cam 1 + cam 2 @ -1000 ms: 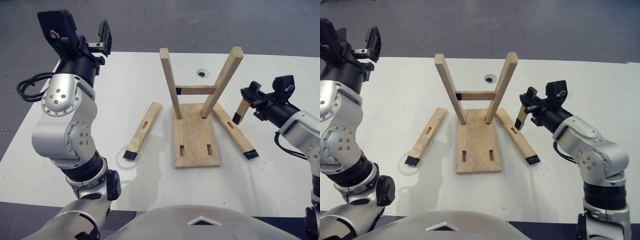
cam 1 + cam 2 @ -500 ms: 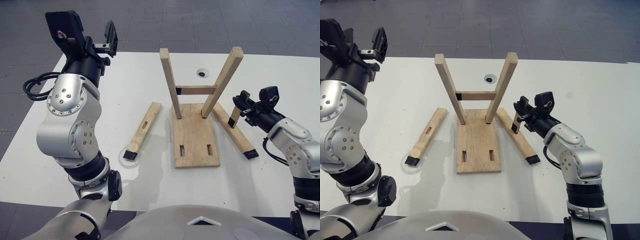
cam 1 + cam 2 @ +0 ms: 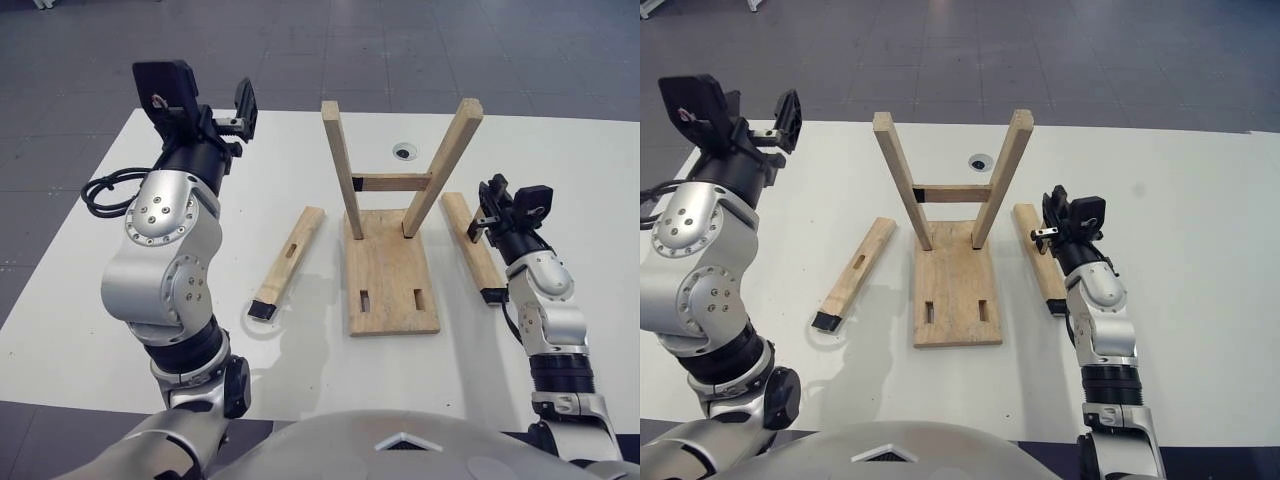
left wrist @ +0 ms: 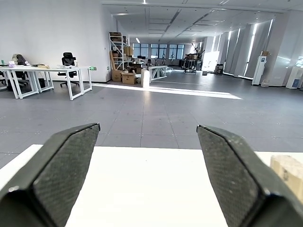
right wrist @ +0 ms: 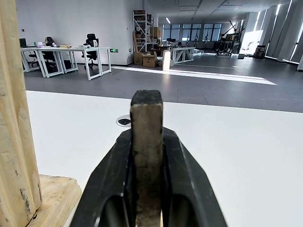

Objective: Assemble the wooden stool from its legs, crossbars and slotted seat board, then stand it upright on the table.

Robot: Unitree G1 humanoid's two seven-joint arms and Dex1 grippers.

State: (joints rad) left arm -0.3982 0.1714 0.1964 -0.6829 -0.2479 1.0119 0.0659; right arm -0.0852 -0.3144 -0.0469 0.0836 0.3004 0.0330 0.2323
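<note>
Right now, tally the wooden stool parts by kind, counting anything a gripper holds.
Legs: 4 (2 upright legs, 2 loose legs)
Crossbars: 2 (fitted crossbar, held crossbar in right gripper)
Seat board: 1
Total: 7

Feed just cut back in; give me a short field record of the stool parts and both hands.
Seat board: slotted light wooden board, flat on white table
Mounted: two upright wooden legs in the board, joined by a fixed crossbar
Left loose leg: wooden, dark-tipped, lying flat
Right loose leg: same, lying flat
Right hand: shut on short dark-tipped wooden crossbar
Left hand: open, empty, raised
</note>
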